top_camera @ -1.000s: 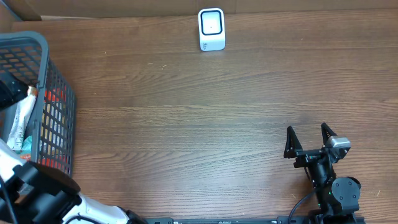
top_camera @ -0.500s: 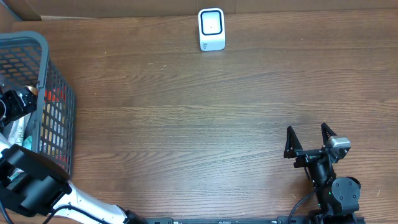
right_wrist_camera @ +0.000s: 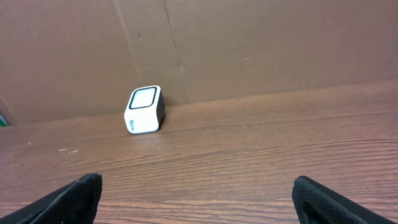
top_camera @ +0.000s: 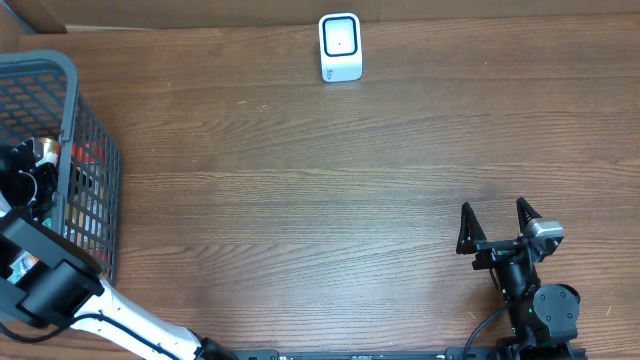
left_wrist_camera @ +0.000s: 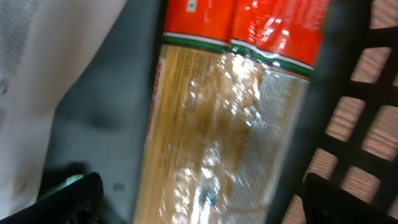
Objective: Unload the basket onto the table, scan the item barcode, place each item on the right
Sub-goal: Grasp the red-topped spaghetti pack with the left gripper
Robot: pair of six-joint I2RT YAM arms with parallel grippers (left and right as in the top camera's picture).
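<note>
Pasta packet (left_wrist_camera: 236, 124), clear glossy film with red label, lying against wall of dark mesh plastic basket (top_camera: 70, 80) at desk's (top_camera: 300, 200) 9 o'clock; left end effector (left_wrist_camera: 205, 202) spread over it; likely risks: slick film slipping, finger (left_wrist_camera: 71, 198) snagging mesh.

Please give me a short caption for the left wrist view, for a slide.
Open left gripper poised over a red-labelled pasta packet inside the grey basket.

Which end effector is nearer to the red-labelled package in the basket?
Left. The left end effector is in the basket, above the package; the right end effector is far across the table.
</note>
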